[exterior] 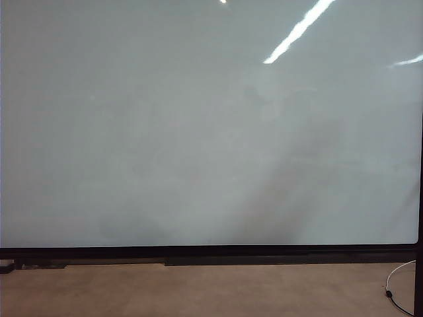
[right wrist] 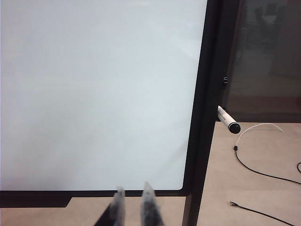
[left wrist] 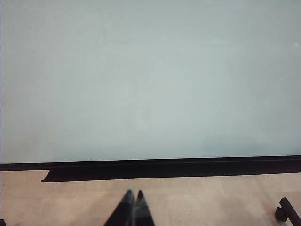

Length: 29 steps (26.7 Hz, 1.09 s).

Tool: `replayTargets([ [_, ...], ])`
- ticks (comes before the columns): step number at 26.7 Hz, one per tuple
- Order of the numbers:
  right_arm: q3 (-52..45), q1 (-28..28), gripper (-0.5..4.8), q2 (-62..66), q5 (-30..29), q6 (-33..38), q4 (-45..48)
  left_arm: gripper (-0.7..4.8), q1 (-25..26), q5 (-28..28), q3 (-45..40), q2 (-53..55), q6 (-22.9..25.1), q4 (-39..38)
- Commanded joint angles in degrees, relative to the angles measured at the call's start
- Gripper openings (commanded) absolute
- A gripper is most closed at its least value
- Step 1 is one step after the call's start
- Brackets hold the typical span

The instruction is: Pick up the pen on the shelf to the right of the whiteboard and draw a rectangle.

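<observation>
You have one whiteboard (exterior: 198, 132) before you; it fills nearly all of the exterior view, and no rectangle is drawn on it yet. At its right edge, in the right wrist view, one pen (right wrist: 228, 120) sticks out from the black frame (right wrist: 203, 117), with its dark end pointing away from the board; the shelf under it I cannot make out.

The step in hand, I judge, is to reach this pen. The right gripper (right wrist: 132, 203) waits low in front of the board's bottom right corner, well apart from the pen, with only a narrow gap between its jaws and nothing in them. Open it first, then bring it beside the frame and close on the white barrel, not on the dark end.

The left gripper (left wrist: 133, 203) is closed and empty, near the board's bottom edge. On the floor lie two thin cables (right wrist: 256, 172).
</observation>
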Motion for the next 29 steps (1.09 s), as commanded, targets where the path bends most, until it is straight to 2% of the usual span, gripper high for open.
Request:
replayTargets([
  [1, -0.42, 0.02, 0.53, -0.13, -0.24, 0.22, 1.11, -0.04, 0.02, -0.02, 0.11, 0.02, 0.07, 0.55],
  [12, -0.42, 0.02, 0.53, -0.13, -0.44, 0.35, 1.2, -0.04, 0.02, 0.0, 0.11, 0.02, 0.07, 0.55],
  [15, -0.26, 0.07, 0.53, -0.13, -5.7, 2.12, 1.36, -0.04, 0.02, -0.02, 0.11, 0.02, 0.07, 0.55],
  [16, 0.24, 0.44, 0.52, -0.13, -10.36, 2.99, 1.14, -0.04, 0.02, 0.0, 0.11, 0.02, 0.07, 0.55],
  [18, 1.62, 1.01, 0.52, -0.13, -12.04, 3.72, -0.59, -0.04, 0.02, -0.02, 0.11, 0.02, 0.07, 0.55],
  [20, 4.66, 1.62, 0.48, -0.09, -10.93, 4.57, -3.67, -0.04, 0.02, 0.0, 0.11, 0.02, 0.07, 0.55],
  [25, 14.69, 0.9, 0.44, 4.66, -4.68, 4.7, -3.72, -0.04, 0.02, 0.0, 0.11, 0.02, 0.07, 0.55],
  [27, 18.56, -0.57, 0.54, 8.72, -5.22, 4.0, -3.1, -0.04, 0.02, -0.02, 0.11, 0.02, 0.07, 0.52],
  [29, 20.06, -2.4, 0.99, 11.74, -8.57, 3.28, -1.16, -0.04, 0.02, 0.0, 0.11, 0.02, 0.07, 0.55],
])
